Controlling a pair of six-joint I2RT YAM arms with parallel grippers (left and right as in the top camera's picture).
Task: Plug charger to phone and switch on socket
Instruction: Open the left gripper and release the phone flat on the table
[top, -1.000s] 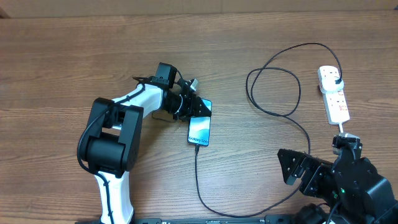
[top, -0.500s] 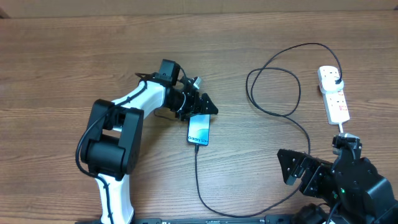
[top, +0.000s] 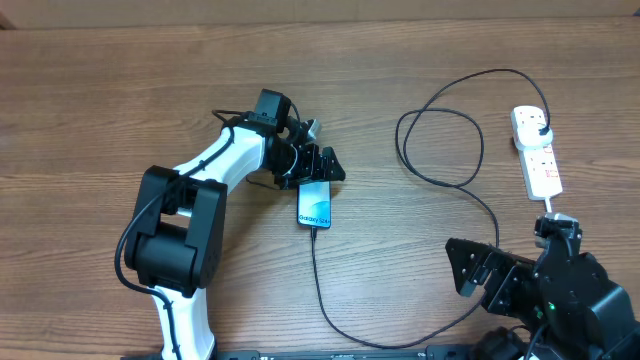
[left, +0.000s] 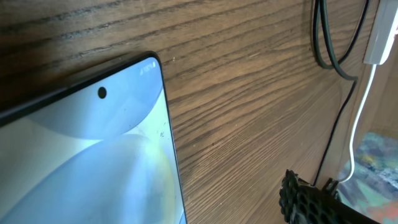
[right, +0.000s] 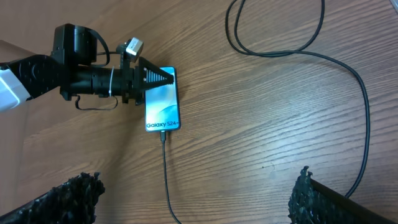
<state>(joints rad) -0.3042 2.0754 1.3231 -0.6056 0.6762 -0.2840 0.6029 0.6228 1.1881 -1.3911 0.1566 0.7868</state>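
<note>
L jaws spread wide just over top end of phone (top: 314, 205), lit blue on desk (top: 100, 100), charger (top: 314, 265) tip at its btm end. Cable loops rt to socket (top: 538, 155), far rt. R jaws gape wide, empty, front rt.

We look down on a brown wooden table (top: 90, 90), its grain running left to right in dark and lighter streaks. Along its far edge runs a paler tan band (top: 300, 8), too plain for us to identify. In the left wrist view, a blurred patch of mixed colours (left: 380, 165) shows past the table's edge; we cannot tell what it is.
</note>
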